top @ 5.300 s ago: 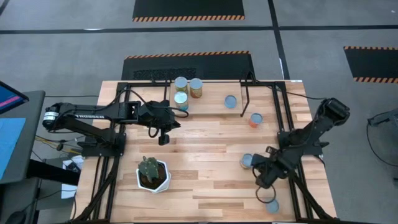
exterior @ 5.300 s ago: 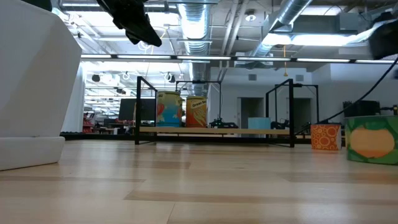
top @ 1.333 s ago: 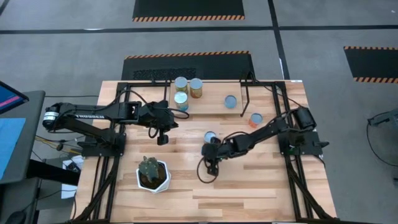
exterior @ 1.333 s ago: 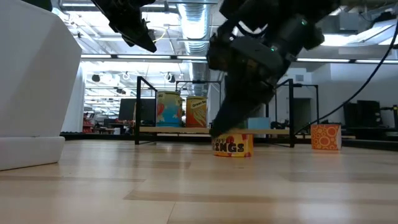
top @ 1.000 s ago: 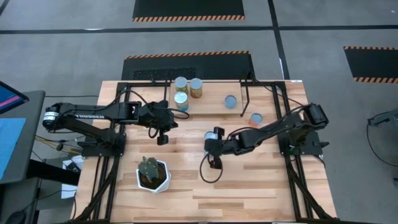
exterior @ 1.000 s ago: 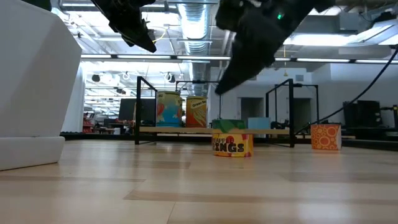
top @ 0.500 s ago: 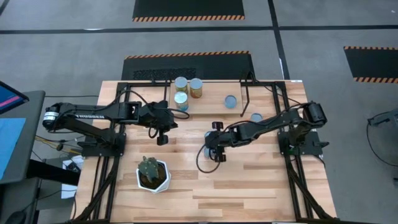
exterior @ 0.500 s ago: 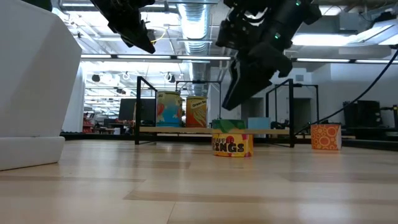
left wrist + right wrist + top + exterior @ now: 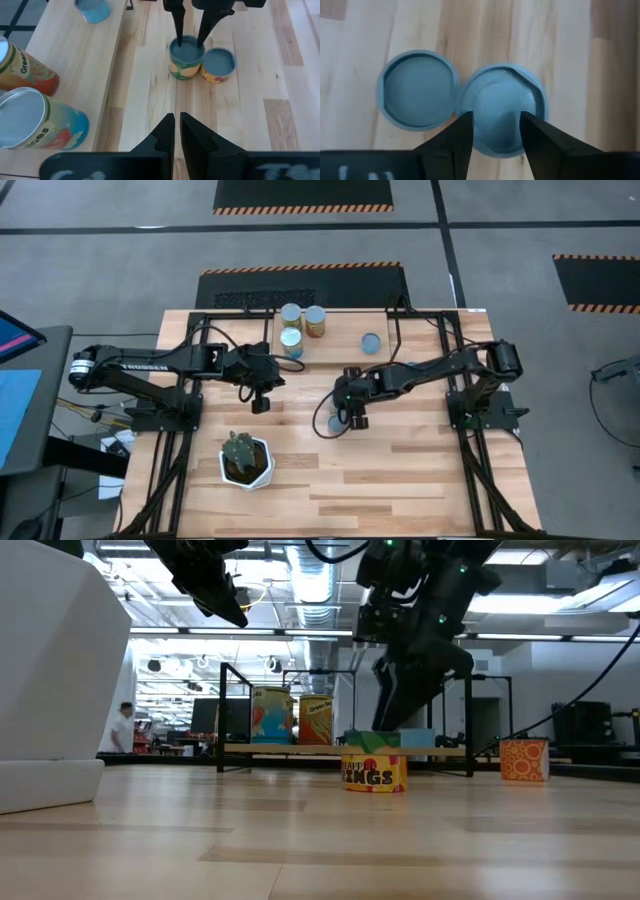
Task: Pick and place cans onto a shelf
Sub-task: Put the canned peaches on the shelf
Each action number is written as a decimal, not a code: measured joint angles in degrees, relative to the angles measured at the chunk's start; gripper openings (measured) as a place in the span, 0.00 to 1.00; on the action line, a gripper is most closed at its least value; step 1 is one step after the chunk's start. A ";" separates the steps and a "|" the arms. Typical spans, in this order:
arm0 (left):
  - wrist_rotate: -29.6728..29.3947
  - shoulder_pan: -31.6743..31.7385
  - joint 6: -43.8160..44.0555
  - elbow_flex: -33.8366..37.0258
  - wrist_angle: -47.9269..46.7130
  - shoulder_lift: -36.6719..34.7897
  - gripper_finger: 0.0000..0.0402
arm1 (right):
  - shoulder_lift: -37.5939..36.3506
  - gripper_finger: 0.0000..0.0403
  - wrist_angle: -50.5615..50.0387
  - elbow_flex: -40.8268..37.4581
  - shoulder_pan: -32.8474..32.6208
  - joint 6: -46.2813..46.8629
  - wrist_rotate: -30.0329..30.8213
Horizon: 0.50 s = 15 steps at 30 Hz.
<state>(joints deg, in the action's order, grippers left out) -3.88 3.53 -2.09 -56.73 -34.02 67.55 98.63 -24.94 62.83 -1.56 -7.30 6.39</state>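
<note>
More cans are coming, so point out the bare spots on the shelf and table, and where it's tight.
Free: the shelf's middle, between the three cans at its left end and the lone blue can; also the table right of the cactus pot. Crowded: the table's centre, where the open right gripper straddles one of two touching cans.

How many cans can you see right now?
7: three clustered and one apart on the shelf; two side by side mid-table below the right gripper; one orange can beside the shelf. The arm may hide others.
</note>
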 joint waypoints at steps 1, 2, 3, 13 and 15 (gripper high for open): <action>0.00 0.00 0.00 0.00 0.02 0.00 0.05 | 0.00 0.45 0.00 0.00 0.23 0.09 -0.71; 0.00 0.00 0.00 0.00 0.00 0.00 0.05 | 0.00 0.44 -0.05 0.00 0.23 0.09 -0.81; 0.00 0.00 0.00 0.00 0.02 0.00 0.05 | 0.00 0.44 -0.06 0.00 0.18 -0.04 -0.71; 0.00 -0.02 0.00 0.00 0.04 0.00 0.05 | -0.51 0.41 -1.91 2.31 -0.26 -1.19 0.04; 0.00 -0.02 0.00 0.00 0.00 0.00 0.05 | -0.52 0.41 -2.56 2.40 -0.77 -0.87 -0.32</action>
<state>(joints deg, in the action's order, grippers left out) -3.88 3.51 -2.09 -56.73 -34.02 67.55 98.10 -27.51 65.23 -2.33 -8.16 6.07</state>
